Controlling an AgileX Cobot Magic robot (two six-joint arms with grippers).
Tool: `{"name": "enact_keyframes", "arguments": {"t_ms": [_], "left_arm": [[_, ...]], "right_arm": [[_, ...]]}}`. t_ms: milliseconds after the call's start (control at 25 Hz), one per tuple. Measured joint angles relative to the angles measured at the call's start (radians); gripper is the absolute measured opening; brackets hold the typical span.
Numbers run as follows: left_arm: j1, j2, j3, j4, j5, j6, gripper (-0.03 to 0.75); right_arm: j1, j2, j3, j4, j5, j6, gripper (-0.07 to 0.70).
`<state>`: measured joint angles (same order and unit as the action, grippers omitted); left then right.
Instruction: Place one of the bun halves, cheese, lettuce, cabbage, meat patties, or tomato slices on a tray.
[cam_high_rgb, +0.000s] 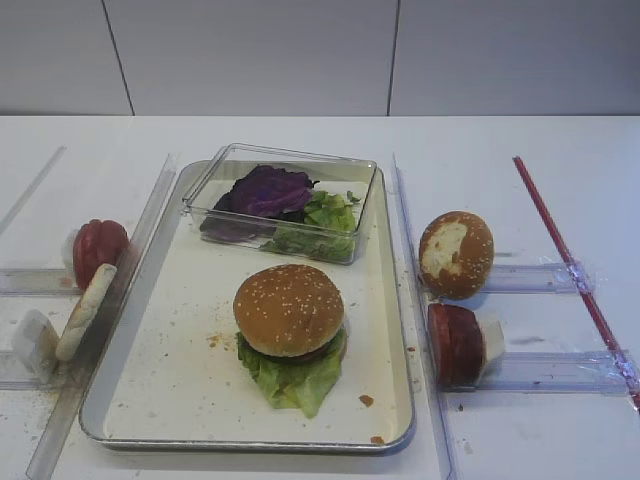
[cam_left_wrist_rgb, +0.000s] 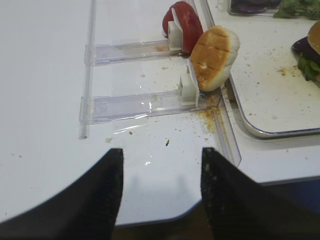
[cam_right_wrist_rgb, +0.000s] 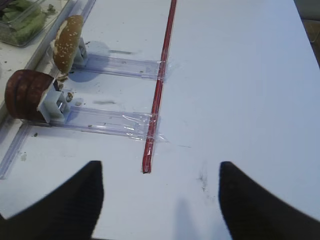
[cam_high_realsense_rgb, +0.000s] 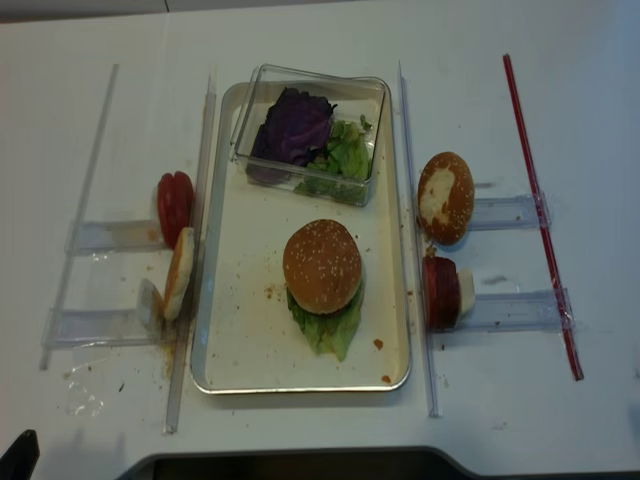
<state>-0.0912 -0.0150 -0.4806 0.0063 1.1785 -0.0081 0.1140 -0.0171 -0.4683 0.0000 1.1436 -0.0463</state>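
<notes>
The bun (cam_high_rgb: 289, 308) already caps the stack on the tray (cam_high_rgb: 180, 400); both tools (cam_right_wrist_rgb: 160, 200) (cam_left_wrist_rgb: 160, 185) stand open, empty, and clear of it

surface: a white table (cam_high_rgb: 520, 440) is seen, crumb-speckled | backdrop: a pale grey panelled wall (cam_high_rgb: 250, 55) is divided by thin vertical seams | light: soft, even, faint shadows are cast
</notes>
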Motion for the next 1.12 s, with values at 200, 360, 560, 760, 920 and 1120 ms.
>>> {"name": "enact_keyframes", "arguments": {"t_ms": [200,360,560,760,920,1120], "left_arm": [[0.000,0.000,0.000,0.000,0.000,0.000,0.341],[0.000,0.000,0.000,0.000,0.000,0.000,0.341],[0.000,0.000,0.000,0.000,0.000,0.000,0.341],[0.000,0.000,0.000,0.000,0.000,0.000,0.341],[0.000,0.000,0.000,0.000,0.000,0.000,0.341],[0.000,0.000,0.000,0.000,0.000,0.000,0.341]], "right_arm": [[-0.001,0.000,0.000,0.000,0.000,0.006,0.664],[-0.001,0.000,0.000,0.000,0.000,0.007,0.687],[-0.001,0.000,0.000,0.000,-0.002,0.009,0.691],[-0.001,0.000,0.002,0.000,-0.002,0.013,0.692],[-0.010,0.000,0.002,0.000,-0.003,0.017,0.690],[-0.102,0.000,0.002,0.000,-0.003,0.019,0.663]]}}
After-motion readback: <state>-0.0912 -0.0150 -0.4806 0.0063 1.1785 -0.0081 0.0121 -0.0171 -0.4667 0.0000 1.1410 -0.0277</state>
